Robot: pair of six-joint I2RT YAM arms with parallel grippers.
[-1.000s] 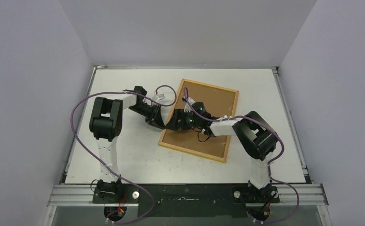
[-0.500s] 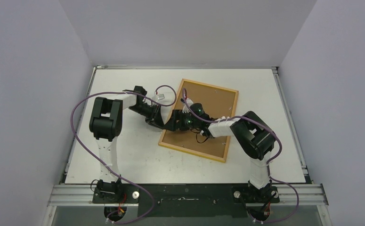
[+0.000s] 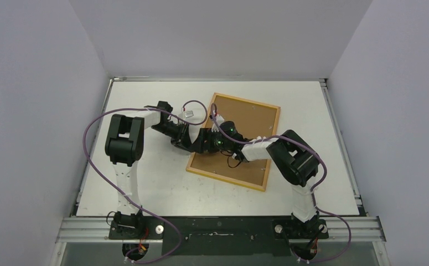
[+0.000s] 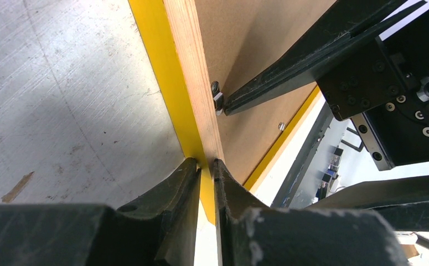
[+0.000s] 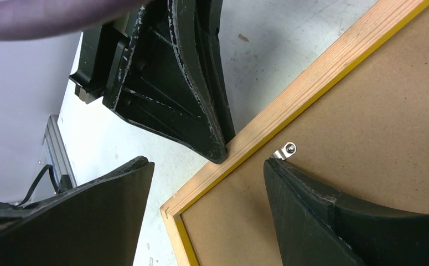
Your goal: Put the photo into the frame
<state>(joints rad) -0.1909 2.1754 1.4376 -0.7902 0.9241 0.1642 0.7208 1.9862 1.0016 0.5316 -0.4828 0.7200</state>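
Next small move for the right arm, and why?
Probably push one finger of the right gripper against the metal clip to swivel it. Its tip sits at the clip on the backing panel, fingers open, while the left gripper pinches the frame rail, steadying it.

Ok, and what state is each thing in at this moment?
frame, back up on the table
backing panel, seated in the frame
retaining clip, a right gripper fingertip against it
left gripper, shut on the frame's left rail
right gripper, open
photo, not visible
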